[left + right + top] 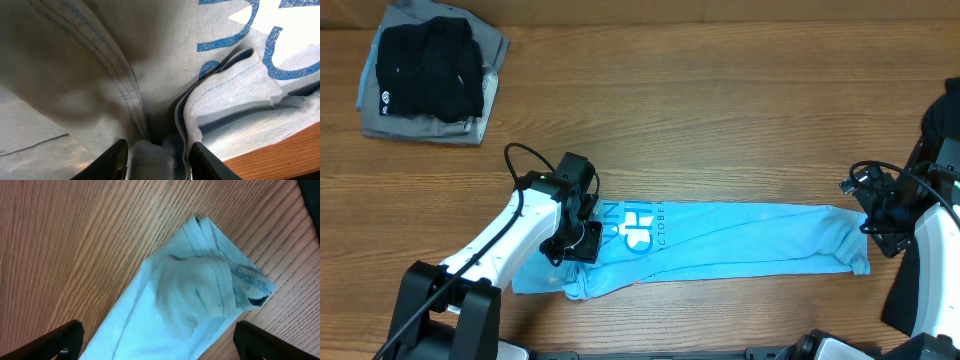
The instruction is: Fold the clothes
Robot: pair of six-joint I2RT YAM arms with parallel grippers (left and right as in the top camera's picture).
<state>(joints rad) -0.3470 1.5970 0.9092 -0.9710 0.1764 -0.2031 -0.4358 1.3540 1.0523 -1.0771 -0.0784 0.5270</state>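
Note:
The light blue T-shirt (740, 240) lies folded into a long narrow strip across the front of the wooden table, with a white logo (638, 230) facing up near its left end. My left gripper (582, 240) is down on the strip's left end. In the left wrist view its fingers (157, 160) are part open around a bunch of the shirt's fabric (235, 95). My right gripper (875, 215) is over the strip's right end. In the right wrist view its fingers (160, 342) are wide open on either side of the shirt's end (200, 290), holding nothing.
A stack of black and grey folded garments (430, 75) sits at the back left corner. A dark shape (945, 115) shows at the right edge behind the right arm. The table's front edge is close below the shirt.

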